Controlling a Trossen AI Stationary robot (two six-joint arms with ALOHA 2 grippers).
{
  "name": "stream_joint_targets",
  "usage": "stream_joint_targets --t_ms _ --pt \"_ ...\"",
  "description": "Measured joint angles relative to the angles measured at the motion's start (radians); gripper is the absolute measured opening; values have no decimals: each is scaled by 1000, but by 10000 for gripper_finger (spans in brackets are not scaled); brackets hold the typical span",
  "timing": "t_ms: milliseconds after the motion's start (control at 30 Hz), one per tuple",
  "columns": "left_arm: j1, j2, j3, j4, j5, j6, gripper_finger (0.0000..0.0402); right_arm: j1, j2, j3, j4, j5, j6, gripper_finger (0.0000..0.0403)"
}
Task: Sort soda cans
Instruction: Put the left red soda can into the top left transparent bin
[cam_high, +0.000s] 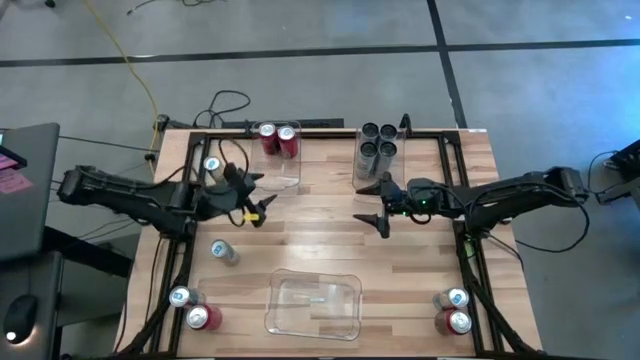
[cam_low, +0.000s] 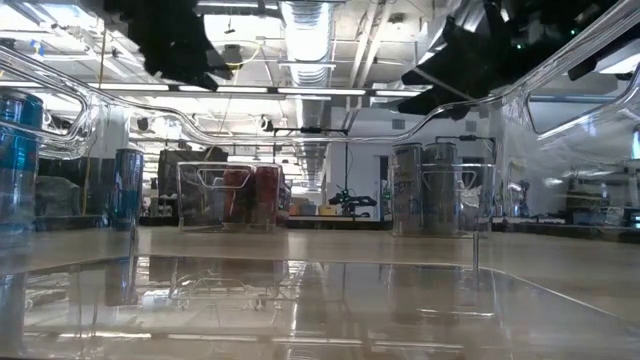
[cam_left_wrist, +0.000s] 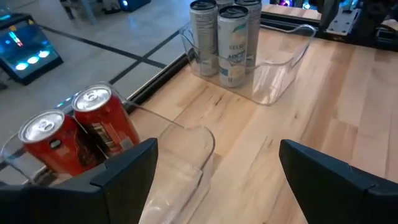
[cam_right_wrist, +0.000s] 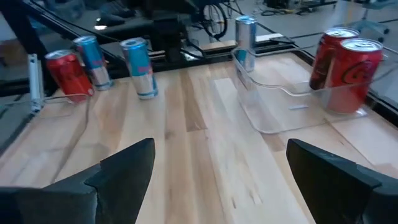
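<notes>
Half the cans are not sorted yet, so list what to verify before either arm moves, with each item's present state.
1. Left gripper open and empty: ok.
2. Right gripper open and empty: ok.
3. Four dark grey cans together in one bin: ok.
4. All red cans binned: not ok. Only the red pair is in a bin; one loose red can stands on the left arm's side, another on the right's.
5. Blue-marked cans binned: not ok. The third bin holds none.
6. Mid-table blue-marked can upright for a grasp: ok.
</notes>
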Motion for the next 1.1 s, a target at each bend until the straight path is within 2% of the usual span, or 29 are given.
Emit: stream_joint_targets --t_ms 233,633,800,1100 --pt "-141 -21 -60 7 -101 -99 329 4 0 0 2 -4 14 381" --pt "-363 -21 -64 -12 -287 -177 329 31 2 0 -8 -4 35 381" --pt "-415 -20 -64 -31 -350 -195 329 62 2 0 -12 -4 36 381" --pt "-440 -19 -64 -175 -360 -319 329 66 2 0 -11 -4 77 381"
